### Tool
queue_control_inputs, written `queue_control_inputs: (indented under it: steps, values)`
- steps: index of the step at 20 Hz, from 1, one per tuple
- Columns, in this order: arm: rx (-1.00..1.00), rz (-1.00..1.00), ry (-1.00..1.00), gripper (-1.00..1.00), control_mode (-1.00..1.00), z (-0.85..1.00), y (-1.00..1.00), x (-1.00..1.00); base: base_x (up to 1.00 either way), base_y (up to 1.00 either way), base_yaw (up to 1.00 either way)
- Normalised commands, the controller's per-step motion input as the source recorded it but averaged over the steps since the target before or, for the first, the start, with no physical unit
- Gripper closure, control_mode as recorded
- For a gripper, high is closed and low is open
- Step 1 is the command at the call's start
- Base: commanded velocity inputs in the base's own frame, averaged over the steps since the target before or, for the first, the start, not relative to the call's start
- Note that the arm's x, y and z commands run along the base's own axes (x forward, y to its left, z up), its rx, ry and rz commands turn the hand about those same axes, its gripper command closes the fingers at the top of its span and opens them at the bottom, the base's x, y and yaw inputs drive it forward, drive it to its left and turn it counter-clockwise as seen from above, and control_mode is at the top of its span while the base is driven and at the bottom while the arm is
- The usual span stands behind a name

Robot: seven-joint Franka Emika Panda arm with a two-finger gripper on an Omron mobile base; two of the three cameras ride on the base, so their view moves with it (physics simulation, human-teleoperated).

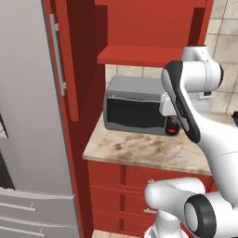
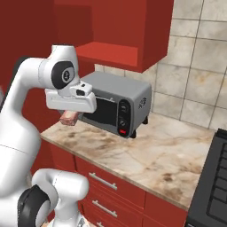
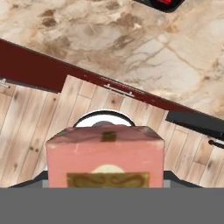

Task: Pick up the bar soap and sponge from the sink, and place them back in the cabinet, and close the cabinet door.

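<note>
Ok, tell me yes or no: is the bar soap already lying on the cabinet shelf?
No, the bar soap hangs under the gripper in front of the toaster oven, well below the red cabinet shelf.

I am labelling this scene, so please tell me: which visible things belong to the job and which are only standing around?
Belong to the job:
- bar soap, held in the gripper
- cabinet with its shelf
- cabinet door, open

Standing around:
- toaster oven
- counter
- fridge
- drawers
</note>
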Motion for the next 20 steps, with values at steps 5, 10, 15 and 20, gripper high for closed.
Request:
queue_control_inputs:
  steps: [5, 10, 15, 20]
  values:
    - [0.00, 0.00, 0.00, 1.00, 1.00, 0.00, 0.00, 0.00, 0.53, 0.20, -0.01]
    - [0.00, 0.00, 0.00, 1.00, 1.00, 0.00, 0.00, 0.00, 0.48, 0.14, 0.00]
    - [0.00, 0.00, 0.00, 1.00, 1.00, 0.00, 0.00, 0.00, 0.00, 0.00, 0.00]
    - [0.00, 0.00, 0.00, 1.00, -1.00, 0.00, 0.00, 0.00, 0.00, 0.00, 0.00]
